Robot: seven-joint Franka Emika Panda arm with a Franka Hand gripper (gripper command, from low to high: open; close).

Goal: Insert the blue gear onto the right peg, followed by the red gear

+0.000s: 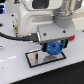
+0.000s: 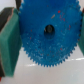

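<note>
My gripper (image 1: 54, 45) is shut on the blue gear (image 1: 54, 48), holding it just above the black-bordered white plate (image 1: 37, 60). The wrist view is filled by the blue gear (image 2: 47, 35), a wide toothed disc with a dark centre hole. It is clamped between the gripper's (image 2: 45, 41) green finger pads (image 2: 9, 42), one on each side of it. The right peg is hidden under the gear and hand; I cannot tell whether the dark spot in the hole is the pin. The red gear does not show clearly in either view.
The plate lies on a white tabletop (image 1: 15, 72). A black cable (image 1: 15, 36) runs in from the exterior view's left to the hand. The arm's white body (image 1: 35, 15) fills the space above and behind.
</note>
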